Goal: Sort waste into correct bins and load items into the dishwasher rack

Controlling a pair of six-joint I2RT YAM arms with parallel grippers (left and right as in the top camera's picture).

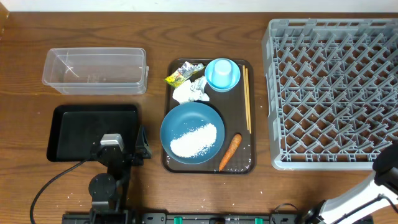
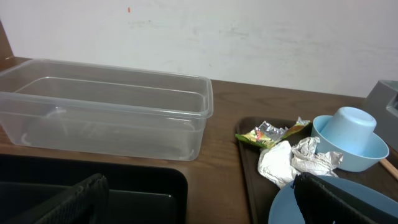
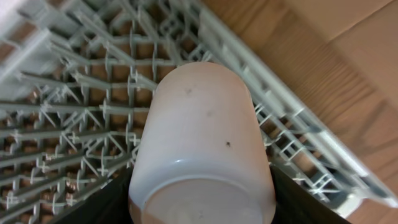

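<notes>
We see a brown wooden table [image 1: 155, 31], and the left wrist view shows a pale wall [image 2: 249, 37] behind its far edge. On the left side the clear tub [image 1: 93, 70] stands far and the black tray [image 1: 74, 130] lies near, with a thin strip of wood between them. The left gripper [image 1: 119, 149] hangs over the near right part of the black tray, its fingers wide apart and holding nothing.

In the middle lies the brown tray [image 1: 239, 163]. It carries the blue plate [image 1: 186, 121] with the rice [image 1: 194, 140], the carrot [image 1: 229, 152] beside the plate, the chopsticks [image 1: 247, 99] along its right rim, and the light-blue bowl [image 1: 222, 74], the tissue [image 1: 191, 91] and the wrapper [image 1: 180, 74] at its far end.

The dishwasher rack [image 1: 329, 93] fills the right side and passes out of the overhead view. Bare wood runs between the tub and the brown tray, and a narrower strip runs between this tray and the rack.

The right gripper [image 3: 202, 202] is clamped on the white cup [image 3: 202, 143], above the pegs close to the rack's outer rail.
</notes>
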